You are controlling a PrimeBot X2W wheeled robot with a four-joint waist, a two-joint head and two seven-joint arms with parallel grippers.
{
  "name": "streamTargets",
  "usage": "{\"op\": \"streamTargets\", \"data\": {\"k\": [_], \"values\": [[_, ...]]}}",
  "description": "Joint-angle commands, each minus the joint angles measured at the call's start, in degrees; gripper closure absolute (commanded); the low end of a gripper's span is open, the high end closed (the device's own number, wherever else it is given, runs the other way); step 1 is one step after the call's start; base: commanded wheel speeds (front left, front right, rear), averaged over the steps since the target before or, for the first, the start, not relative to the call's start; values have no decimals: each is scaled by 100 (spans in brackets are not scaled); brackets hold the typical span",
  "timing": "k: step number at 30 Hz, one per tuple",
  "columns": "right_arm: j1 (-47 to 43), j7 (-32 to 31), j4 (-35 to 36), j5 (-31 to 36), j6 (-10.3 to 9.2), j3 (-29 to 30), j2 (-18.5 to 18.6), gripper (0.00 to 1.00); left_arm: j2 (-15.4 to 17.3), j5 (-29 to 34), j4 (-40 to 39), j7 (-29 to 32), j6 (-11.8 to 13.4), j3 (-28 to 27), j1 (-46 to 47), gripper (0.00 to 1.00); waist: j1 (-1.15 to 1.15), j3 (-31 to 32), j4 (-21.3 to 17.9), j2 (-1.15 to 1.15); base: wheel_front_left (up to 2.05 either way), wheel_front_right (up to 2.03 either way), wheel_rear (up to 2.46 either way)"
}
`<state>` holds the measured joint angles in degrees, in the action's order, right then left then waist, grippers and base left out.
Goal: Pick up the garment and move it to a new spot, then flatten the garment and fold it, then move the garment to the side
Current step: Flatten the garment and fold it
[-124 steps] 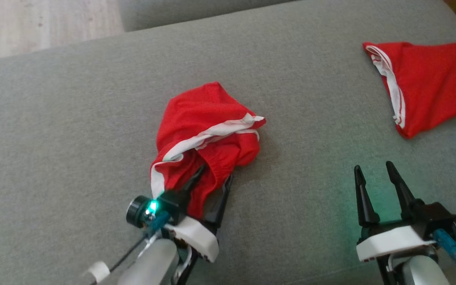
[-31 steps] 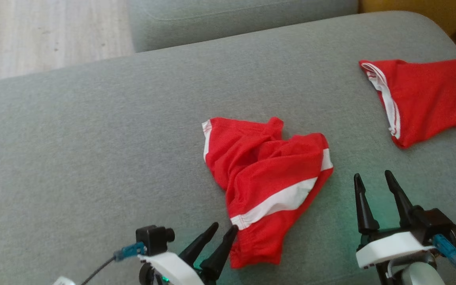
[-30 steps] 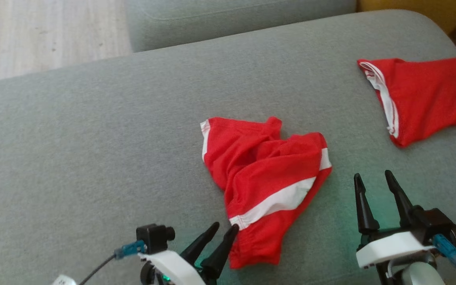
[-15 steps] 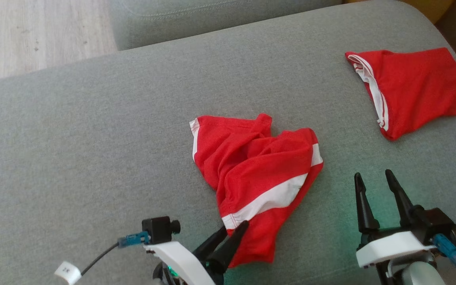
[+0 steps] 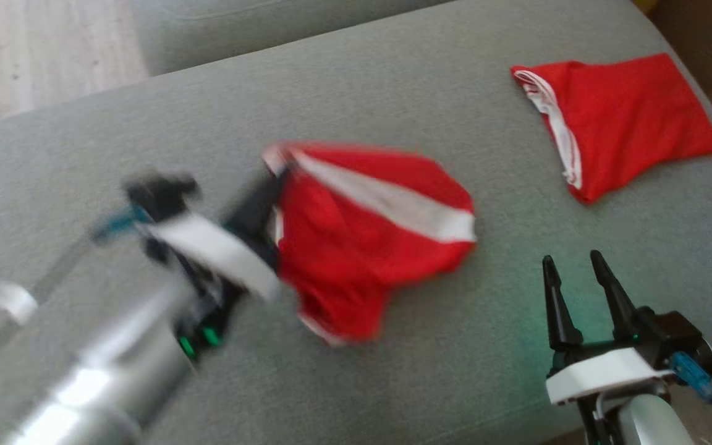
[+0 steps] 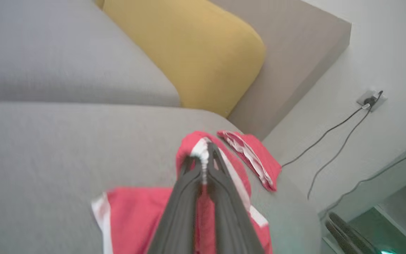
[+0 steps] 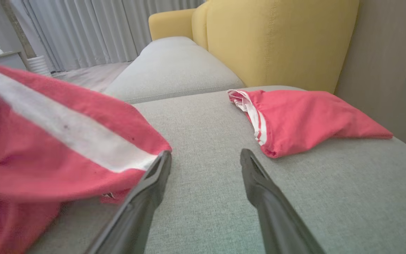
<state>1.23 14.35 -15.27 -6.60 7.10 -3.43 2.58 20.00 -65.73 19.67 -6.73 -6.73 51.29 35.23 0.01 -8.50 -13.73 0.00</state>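
Red cloth with a white band is pinched at its edge by the left gripper [image 6: 203,155], whose fingers are pressed together on the band. The garment [image 5: 362,247] is hung from that pinch over the middle of the grey sofa [image 5: 393,93]. Its bulk is spread to the right of the fingertips; whether its low end is touching the seat cannot be told through the blur. Its long axis is run from the pinch rightward toward the right gripper [image 5: 570,257], which is held spread and empty, near the free corner but apart from it. That corner is judged nearer the right arm for flattening. Farther right, a folded garment [image 5: 622,117] is laid by the sofa's end, well apart, and is to be kept off. A yellow cushion [image 6: 196,53] is set behind it, out of the way.
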Motion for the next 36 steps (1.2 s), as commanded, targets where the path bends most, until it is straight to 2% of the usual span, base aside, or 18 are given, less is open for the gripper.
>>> {"op": "streamTargets", "data": {"k": [1,5,9,13,17,21,25,28,29,32,36], "values": [[221,65,150,-69,39,-187,30,0,241,119,-43,-117,62,-389,608,100,-1,-27,-154,0,0,0,0],[251,65,127,-202,39,-329,30,0,465,469,332,-272,147,-646,1421,100,-1,-56,-446,0,0,0,0],[237,65,113,-317,39,-391,30,0,610,914,654,-404,147,-668,2096,100,-1,-113,-673,0,0,0,0],[211,65,118,-377,39,-369,30,0,638,1125,820,-470,80,-611,2457,100,-1,-150,-742,0,0,0,0],[158,65,125,-355,39,-269,30,0,667,1182,706,-547,7,-464,2342,100,-1,-134,-634,0,0,0,0],[142,65,119,-272,39,-169,30,0,646,1007,132,-642,-40,-249,1681,100,-1,-43,-407,0,0,0,0],[94,65,123,-187,39,-120,30,0,751,727,-723,-716,-49,16,500,100,-1,85,-132,0,0,0,0],[32,65,128,-118,39,-77,30,0,865,609,-1262,-766,84,174,-462,100,-1,171,119,0,0,0,0],[32,65,128,-118,39,-77,30,0,865,609,-1262,-766,84,174,-462,100,-1,171,119,0,0,0,0],[-45,65,113,-32,39,-61,30,0,904,541,-1633,-807,270,172,-1343,100,-1,251,373,0,0,0,0],[-127,65,127,60,39,20,30,0,836,550,-1819,-823,410,-247,-2230,100,-1,307,741,0,0,0,0]]}}
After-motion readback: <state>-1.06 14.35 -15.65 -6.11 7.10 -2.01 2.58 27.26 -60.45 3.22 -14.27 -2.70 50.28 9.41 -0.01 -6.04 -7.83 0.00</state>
